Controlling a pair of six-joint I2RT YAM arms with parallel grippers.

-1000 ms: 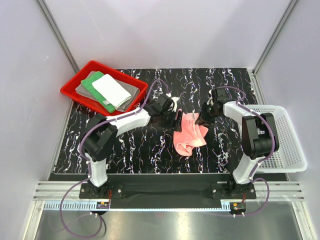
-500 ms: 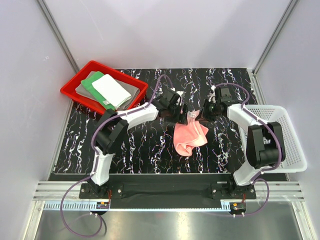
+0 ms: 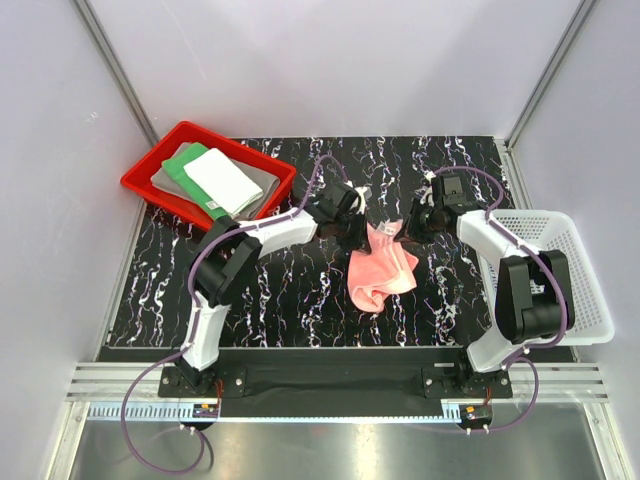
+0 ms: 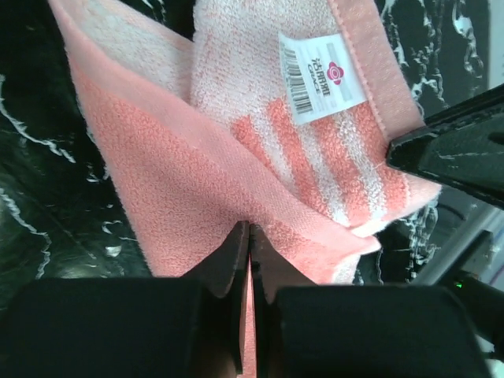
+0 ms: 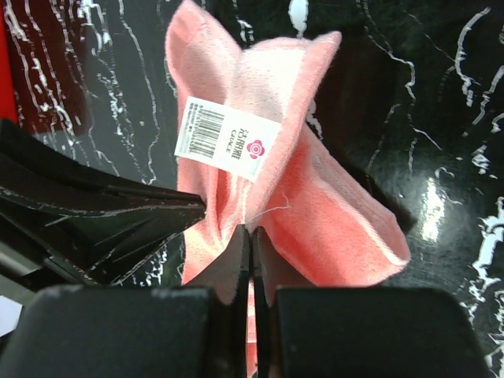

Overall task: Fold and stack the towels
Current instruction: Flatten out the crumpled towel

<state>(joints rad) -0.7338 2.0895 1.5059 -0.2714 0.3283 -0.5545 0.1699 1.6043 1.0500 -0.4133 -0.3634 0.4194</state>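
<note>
A crumpled salmon-pink towel (image 3: 382, 268) lies mid-table, its far end lifted by my right gripper. My left gripper (image 3: 365, 234) is shut at the towel's (image 4: 197, 173) far left edge, cloth lying smooth behind the fingertips (image 4: 249, 228). My right gripper (image 3: 408, 232) is shut on the far right edge of the same towel (image 5: 331, 220), close to its white barcode label (image 5: 227, 138). The other arm's black fingers (image 5: 94, 220) show at the left of the right wrist view. A grey towel (image 3: 262, 185), a green towel (image 3: 192, 175) and a white towel (image 3: 222, 180) lie folded in a stack.
The folded stack rests in a red tray (image 3: 150, 190) at the far left. A white mesh basket (image 3: 575, 290) stands at the right table edge. The black marbled tabletop (image 3: 290, 290) ends at grey walls on three sides.
Both grippers closed at the pink towel's far end. The left arm reached further right and away; the right gripper moved slightly toward the far side, lifting the cloth's edge.
</note>
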